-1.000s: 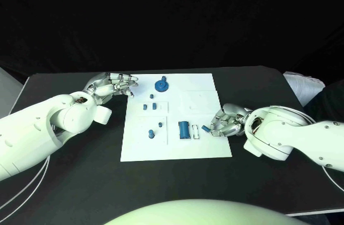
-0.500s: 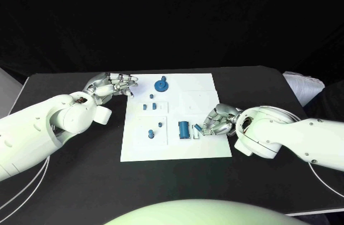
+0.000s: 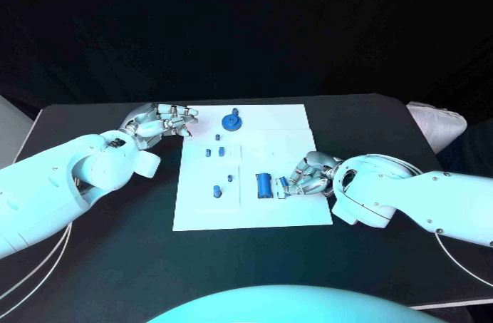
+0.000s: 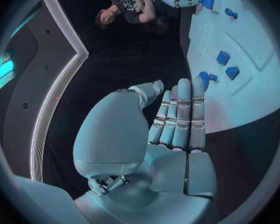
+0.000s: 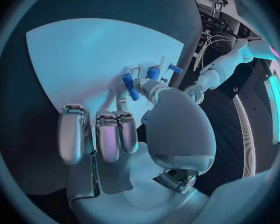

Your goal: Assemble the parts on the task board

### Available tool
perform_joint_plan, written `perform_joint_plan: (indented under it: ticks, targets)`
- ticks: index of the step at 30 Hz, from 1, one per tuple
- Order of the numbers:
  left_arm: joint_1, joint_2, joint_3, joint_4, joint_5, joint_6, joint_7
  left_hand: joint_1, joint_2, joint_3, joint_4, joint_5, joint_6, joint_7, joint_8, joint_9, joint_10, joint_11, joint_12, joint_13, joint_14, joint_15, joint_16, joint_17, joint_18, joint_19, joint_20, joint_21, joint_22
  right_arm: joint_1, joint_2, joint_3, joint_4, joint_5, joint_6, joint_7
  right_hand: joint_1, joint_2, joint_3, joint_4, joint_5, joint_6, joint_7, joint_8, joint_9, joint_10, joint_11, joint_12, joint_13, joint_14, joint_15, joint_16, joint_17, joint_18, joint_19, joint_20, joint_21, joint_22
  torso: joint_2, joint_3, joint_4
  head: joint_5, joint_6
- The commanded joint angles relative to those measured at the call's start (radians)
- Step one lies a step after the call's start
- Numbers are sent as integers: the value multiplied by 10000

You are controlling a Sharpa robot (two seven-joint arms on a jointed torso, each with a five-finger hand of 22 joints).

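Note:
The white task board (image 3: 293, 127) lies mid-table. On it are a large round blue part (image 3: 233, 122) at the far end, several small blue parts such as one (image 3: 216, 191) on the left side, and a blue cylinder (image 3: 264, 186). My right hand (image 3: 306, 177) hovers over the board's right side just beside the cylinder, pinching a small blue peg (image 5: 130, 86) between thumb and finger. My left hand (image 3: 164, 122) stays off the board's far left corner, holding nothing; its fingers (image 4: 177, 119) lie straight side by side, with the board (image 4: 252, 84) beyond them.
The black table (image 3: 102, 230) has free room on the left and in front of the board. A white object (image 3: 437, 123) sits at the table's right edge. My right forearm (image 3: 411, 195) lies across the table's right side.
My right hand has moved left across the board with the small blue peg, closing in on the blue cylinder. The left hand has stayed put.

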Motion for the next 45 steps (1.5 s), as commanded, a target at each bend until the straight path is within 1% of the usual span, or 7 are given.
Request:
perform_joint_plan:
  ticks: [1, 5, 10, 16, 30, 34, 45]
  targets:
    - [0, 3, 4, 28, -6, 195, 35, -28, 64, 1, 23, 31, -39, -27, -34, -10, -51, -14, 48, -9, 43, -4, -54, 9, 146, 74, 17, -68, -9, -35, 30, -9, -7, -107, 177, -64, -145, 1, -51, 41, 13, 47, 20, -33, 2, 1093, 9, 34, 2634, 1060, 24, 63, 2635, -76, 779, 37, -43, 1865, 1, 7, -4, 6, 1]
    - [0, -4, 3, 31, -11, 205, 25, -28, 64, 1, 23, 31, -39, -27, -34, -10, -51, -14, 48, -9, 43, -4, -54, 9, 146, 74, 17, -68, -9, -45, 24, -11, -24, -153, 240, -78, -210, 7, -94, 77, -1, 48, 23, -33, 4, 1093, 11, 34, 2634, 1060, 25, 63, 2635, -76, 778, 37, -51, 1864, 3, 0, 3, 2, -12]
    - [0, -6, 3, 28, -14, 215, 15, -28, 64, 1, 23, 31, -39, -27, -34, -10, -51, -14, 48, -9, 43, -4, -54, 9, 146, 74, 17, -68, -9, -48, 34, -12, 0, -164, 255, -75, -277, 5, -142, 112, -15, 44, 25, -37, 5, 1093, 14, 34, 2634, 1060, 27, 63, 2635, -73, 776, 38, -69, 1858, 8, 8, -4, 7, -19]
    - [0, 3, 3, 26, -22, 242, -2, -28, 64, 1, 23, 31, -39, -27, -34, -10, -51, -14, 48, -9, 43, -4, -54, 9, 146, 74, 17, -68, -9, -50, 57, -12, 65, -101, 157, -43, -342, -29, -220, 139, -69, 41, 26, -38, 8, 1093, 15, 34, 2634, 1060, 30, 63, 2635, -80, 781, 39, -35, 1872, 3, 7, 7, 17, -33]
    - [0, 2, 3, 17, -30, 252, -34, -34, 71, 11, 56, 34, -41, -25, -33, -12, -64, -11, 63, -18, 40, 0, -57, 13, 144, 87, 20, -93, -30, -52, 29, -10, 215, 85, -67, 59, -344, -35, -243, 137, -99, 48, 20, -35, 10, 1093, 12, 34, 2634, 1060, 29, 63, 2635, -84, 784, 39, -15, 1881, 4, 5, -3, 72, -45]
    - [0, -3, 3, 17, -32, 257, -45, -34, 71, 11, 56, 34, -41, -25, -33, -12, -64, -11, 63, -18, 40, 0, -57, 13, 144, 87, 20, -93, -30, -51, -10, -9, 254, 86, -95, 68, -375, -30, -279, 159, -143, 61, 18, -29, 13, 1093, 11, 34, 2634, 1060, 28, 63, 2635, -83, 784, 39, -19, 1880, 1, -2, -1, 88, -53]
    - [0, -16, 3, 19, -33, 275, -84, -36, 79, 18, 67, 34, -42, -25, -33, -13, -67, -11, 67, -21, 38, 0, -58, 13, 144, 90, 20, -101, -36, -37, -90, -2, 334, 125, 151, 63, -558, 43, -426, 324, -214, 142, -8, 11, 29, 1093, -10, 34, 2634, 1060, 12, 63, 2635, -87, 788, 30, 2, 1894, 2, 1, -11, 107, -77]
